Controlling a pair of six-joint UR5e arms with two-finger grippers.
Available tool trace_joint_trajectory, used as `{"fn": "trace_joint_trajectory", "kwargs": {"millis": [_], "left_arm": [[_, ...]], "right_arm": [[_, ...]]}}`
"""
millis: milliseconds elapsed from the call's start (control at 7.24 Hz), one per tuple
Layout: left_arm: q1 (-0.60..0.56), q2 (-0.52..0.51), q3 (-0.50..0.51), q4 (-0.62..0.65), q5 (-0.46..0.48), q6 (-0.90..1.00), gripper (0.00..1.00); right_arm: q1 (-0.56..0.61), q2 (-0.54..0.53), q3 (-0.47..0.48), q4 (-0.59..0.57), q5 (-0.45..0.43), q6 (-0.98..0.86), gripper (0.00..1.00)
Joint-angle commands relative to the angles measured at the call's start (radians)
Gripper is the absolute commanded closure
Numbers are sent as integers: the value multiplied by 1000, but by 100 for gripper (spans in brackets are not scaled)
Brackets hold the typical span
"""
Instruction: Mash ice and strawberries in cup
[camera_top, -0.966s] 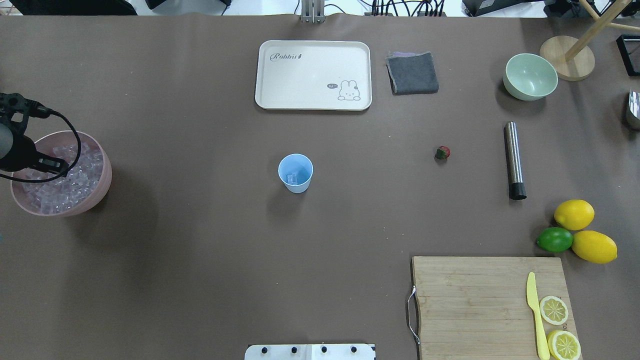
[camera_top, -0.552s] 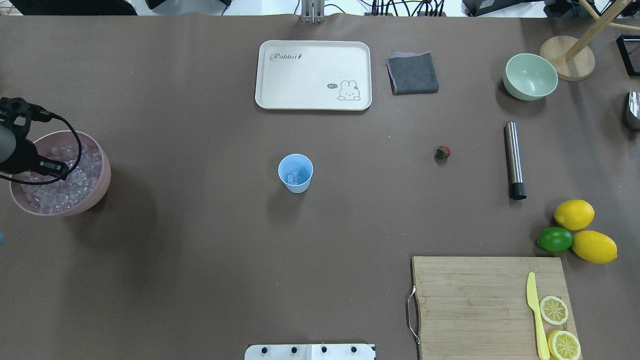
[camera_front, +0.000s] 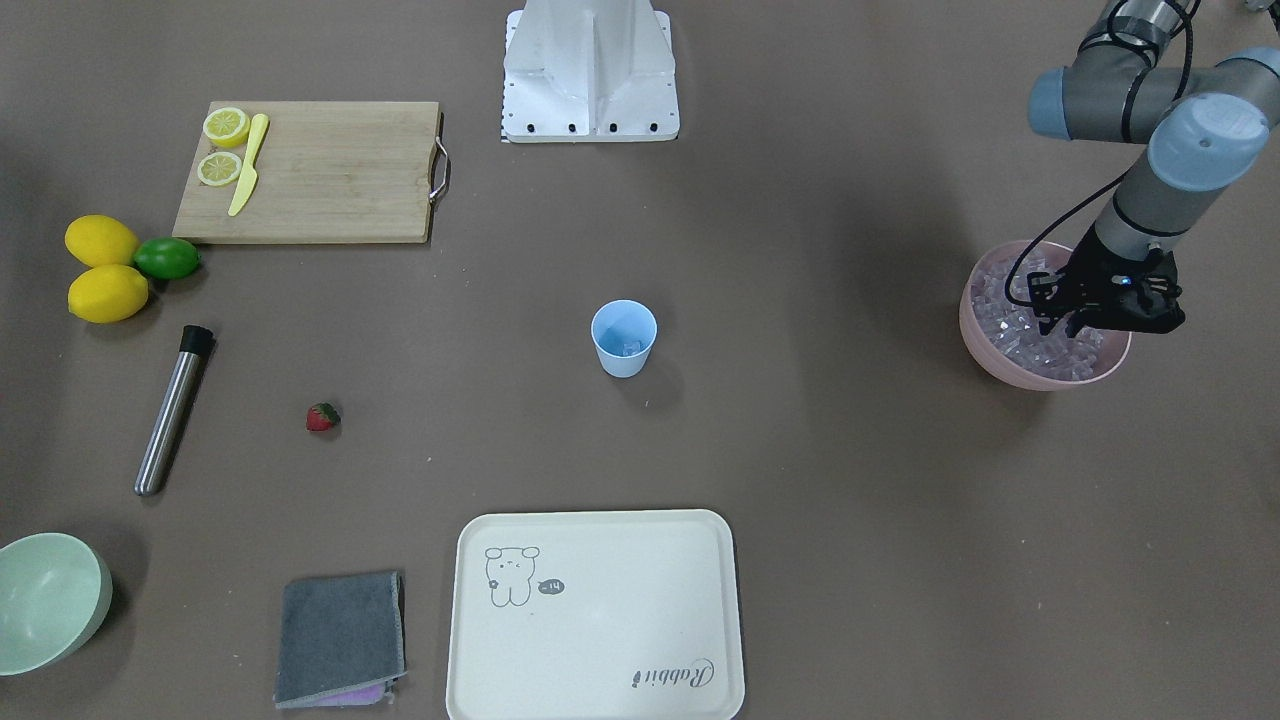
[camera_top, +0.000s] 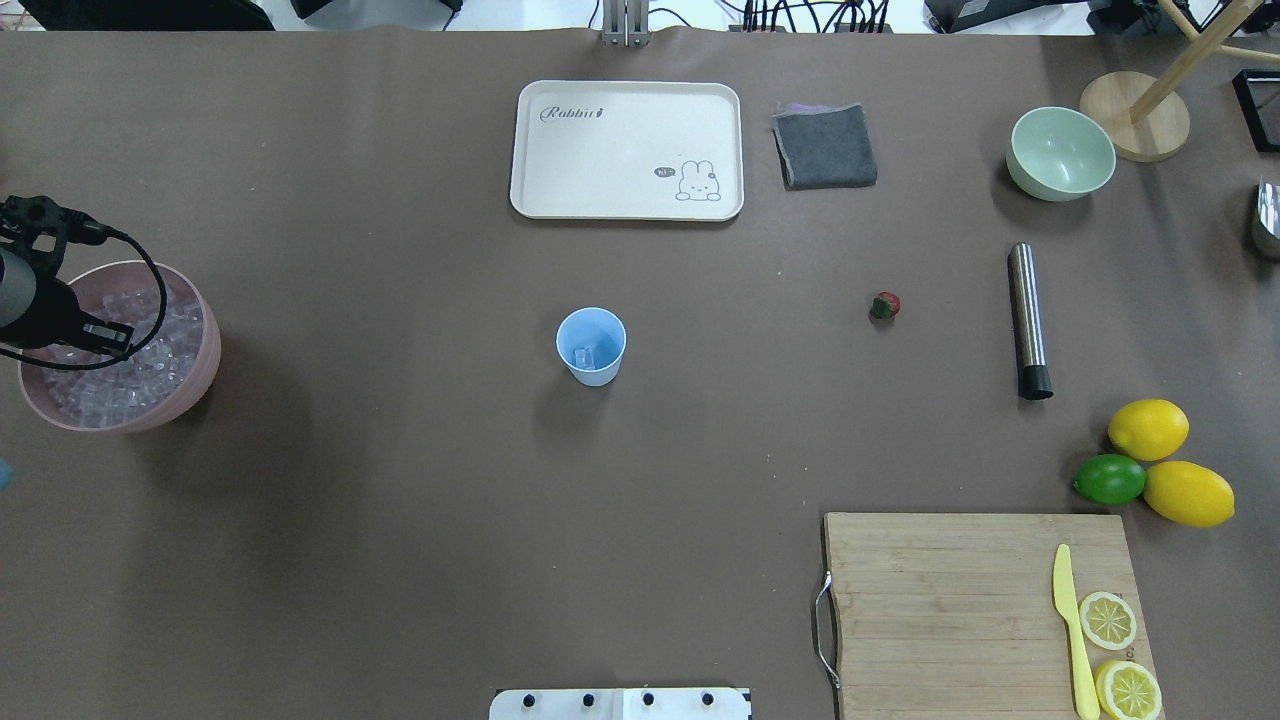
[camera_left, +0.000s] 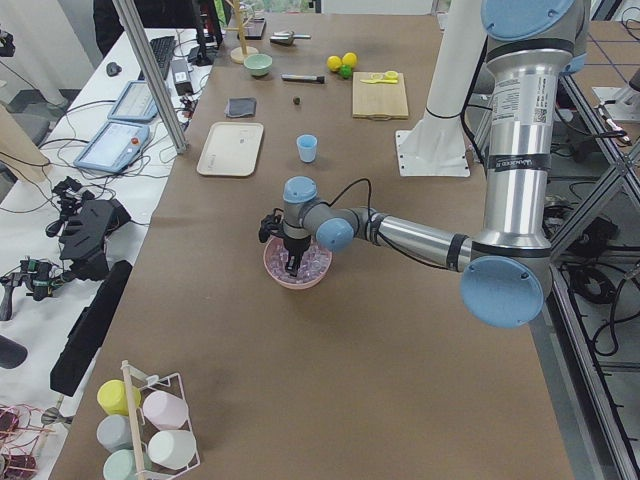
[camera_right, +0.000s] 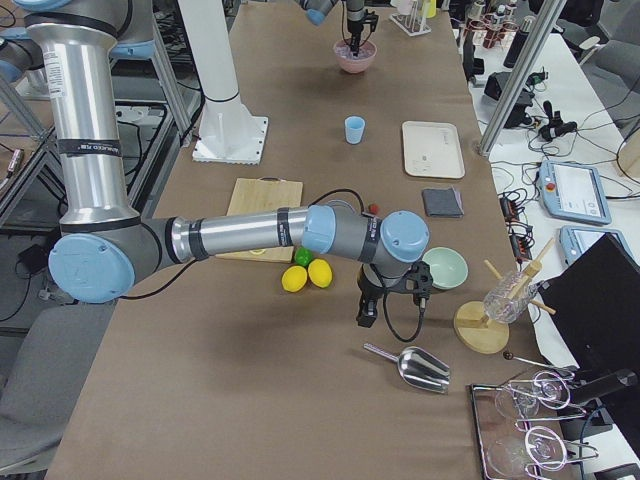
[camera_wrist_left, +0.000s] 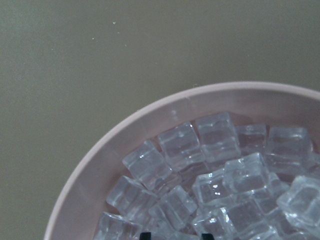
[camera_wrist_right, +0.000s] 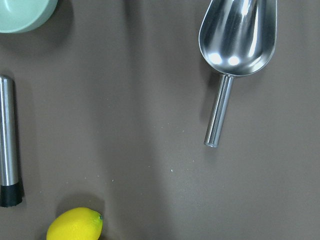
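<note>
Brown table (camera_top: 400, 550). Light-blue cup (camera_top: 591, 345) holding clear ice (camera_top: 583, 356); more clear, faintly bluish cubes in the pink bowl (camera_top: 208, 355) by the table's left edge. Red strawberry (camera_top: 885, 305) with green top. Cream tray (camera_top: 620, 150) printed with a grey rabbit drawing. Yellow lemons (camera_top: 1148, 429), green lime (camera_top: 1109, 479), pale green bowl (camera_top: 1062, 155), grey cloth (camera_top: 826, 147)

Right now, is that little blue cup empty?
Not empty: the cup stands upright with a little ice at its bottom; the strawberry lies outside it.

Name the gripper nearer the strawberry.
Right. The right gripper hangs by the lemons, at the strawberry end of the table; the left gripper is in the pink bowl at the opposite end.
</note>
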Motion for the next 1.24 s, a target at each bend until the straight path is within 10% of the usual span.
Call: {"fn": "trace_joint_trajectory", "kwargs": {"millis": [0, 276, 1104], "left_arm": [[-39, -3, -53, 80, -49, 42, 100], [-111, -42, -192, 319, -48, 149, 100], [32, -558, -119, 263, -51, -305, 100]], "right_arm": [[0, 0, 1, 0, 1, 2, 0], [0, 3, 8, 0, 1, 2, 0], [9, 12, 22, 0, -10, 0, 0]]}}
